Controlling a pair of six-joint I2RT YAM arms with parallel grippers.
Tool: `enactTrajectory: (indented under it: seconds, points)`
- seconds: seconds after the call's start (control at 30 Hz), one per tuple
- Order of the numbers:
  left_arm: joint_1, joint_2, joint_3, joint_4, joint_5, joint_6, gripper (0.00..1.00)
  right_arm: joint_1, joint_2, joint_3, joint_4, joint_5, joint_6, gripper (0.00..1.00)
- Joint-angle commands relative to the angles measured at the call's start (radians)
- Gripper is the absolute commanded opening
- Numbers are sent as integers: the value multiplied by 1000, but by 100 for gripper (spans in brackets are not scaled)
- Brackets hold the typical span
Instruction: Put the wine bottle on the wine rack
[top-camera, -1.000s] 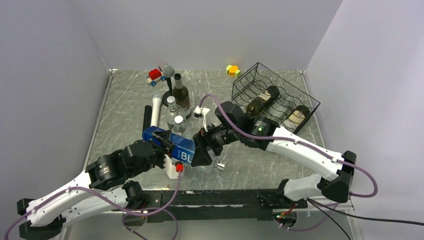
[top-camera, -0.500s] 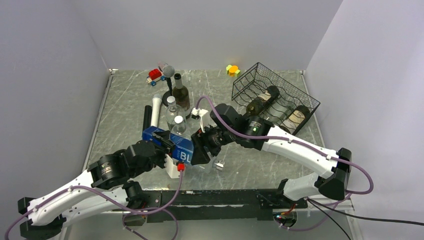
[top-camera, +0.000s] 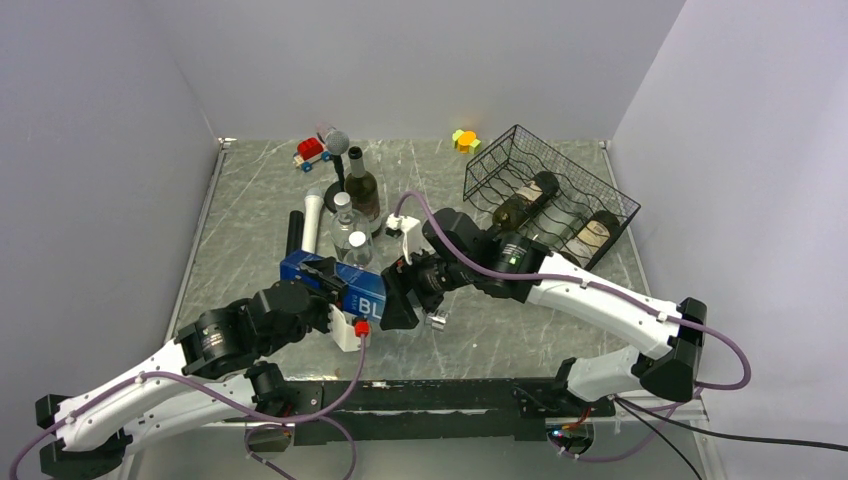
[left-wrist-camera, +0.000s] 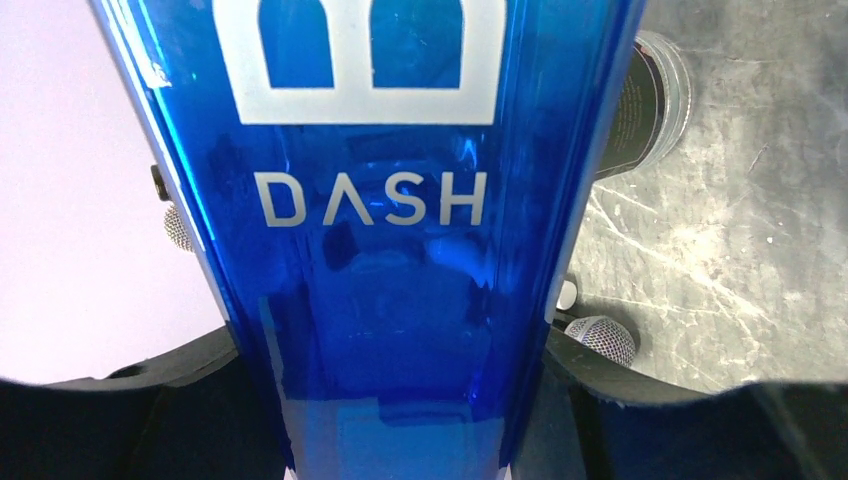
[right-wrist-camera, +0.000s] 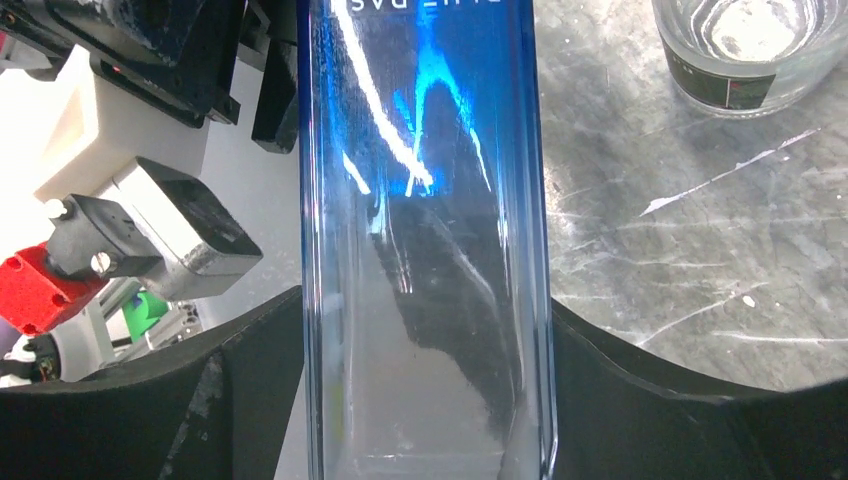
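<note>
The step in hand looked like a handover. The blue bottle (top-camera: 350, 290) hung level above the near middle of the table (top-camera: 520, 330), well apart from the wine rack (top-camera: 500, 160) at the far right. The left gripper (top-camera: 322, 273) pinched it firmly around its middle. The right gripper (top-camera: 390, 300) straddled one end with a finger against each side. Whether it had bitten down could not be told.

The next move probably called for the right claw to squeeze fully before the left one let go. The right arm would then have to carry the bottle right and far to a free scallop.

The rack already held two bottles (top-camera: 530, 200) lying side by side. A dark wine bottle (top-camera: 361, 185) and two clear capped bottles (top-camera: 345, 228) stood upright beyond the grippers. Their contents could not be made out.
</note>
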Motion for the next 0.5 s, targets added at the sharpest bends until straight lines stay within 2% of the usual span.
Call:
enactTrajectory:
  seconds: [0.0,0.07,0.33,0.43,0.47]
  points:
    - [5,-19,65,191,-102,-43,1,9,-47,-3,-23,-10,22,78]
    - [5,-16,66,191,-105,-41,1,9,-46,-5,-20,-14,22,71]
    - [5,-4,83,195,-85,-62,1,8,-16,14,-14,47,23,30]
    - [4,-6,81,198,-83,-70,1,10,-19,14,-9,79,29,0]
    - [4,-6,80,203,-84,-74,1,10,-21,13,-7,90,32,0]
